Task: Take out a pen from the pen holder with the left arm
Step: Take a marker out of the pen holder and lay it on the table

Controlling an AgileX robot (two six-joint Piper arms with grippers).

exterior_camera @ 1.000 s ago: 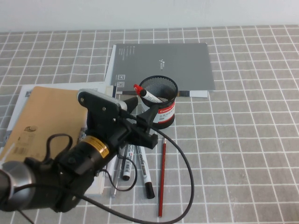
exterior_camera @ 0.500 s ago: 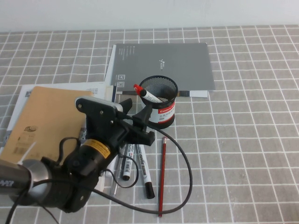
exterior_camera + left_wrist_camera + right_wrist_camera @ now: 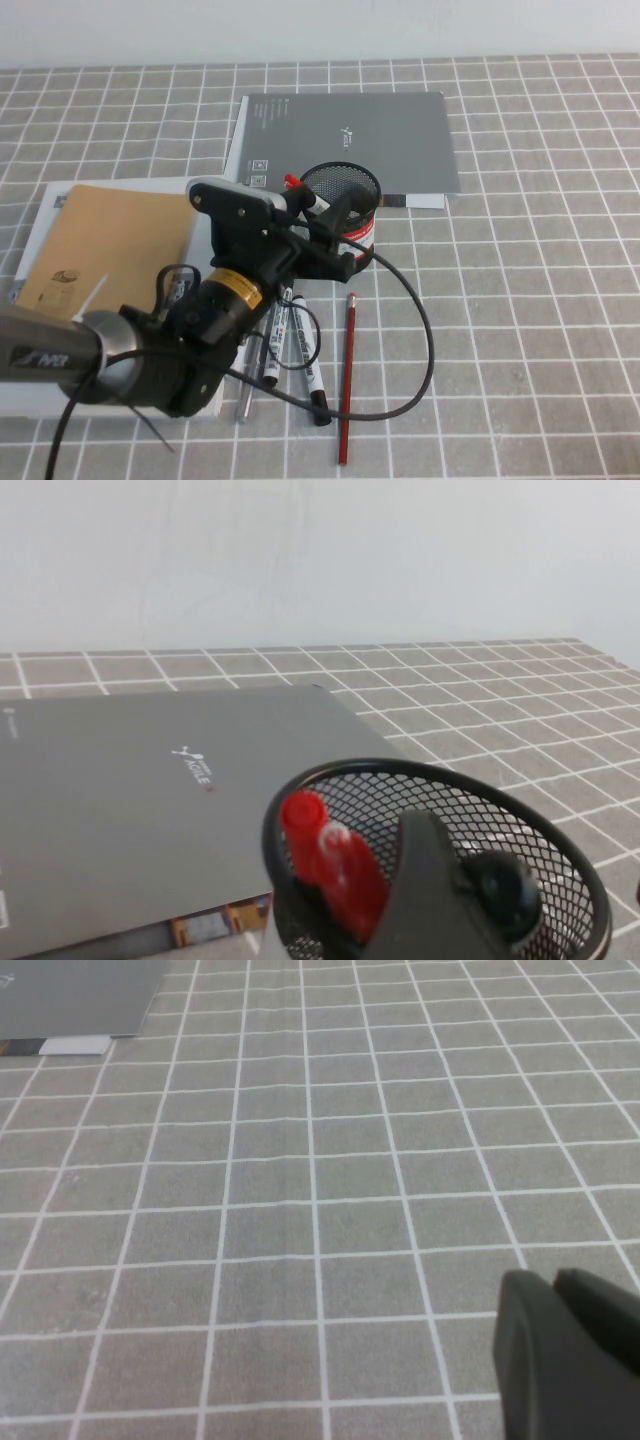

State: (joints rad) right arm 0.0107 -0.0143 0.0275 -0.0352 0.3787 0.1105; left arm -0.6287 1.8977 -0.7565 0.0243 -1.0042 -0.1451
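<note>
Progress: approach stage, no grasp made yet. Pen (image 3: 308,198) with red cap leans inside the holder (image 3: 362,180), just ahead of the left hand (image 3: 327,212). Left hand is spread wide at the holder's near rim. Its fingers appear to flank the cap, but nothing is pinched. Remaining, as judged: close on the pen, then lift it clear of the rim. Loose pens (image 3: 300,350) and a pencil (image 3: 347,380) lie on the counter (image 3: 520,300) below the left hand. Right hand (image 3: 560,1350), pressed together, hangs low over bare counter, apart from the holder.

Black arm (image 3: 150,355), yellow band (image 3: 235,288), looping cable (image 3: 428,335)
</note>
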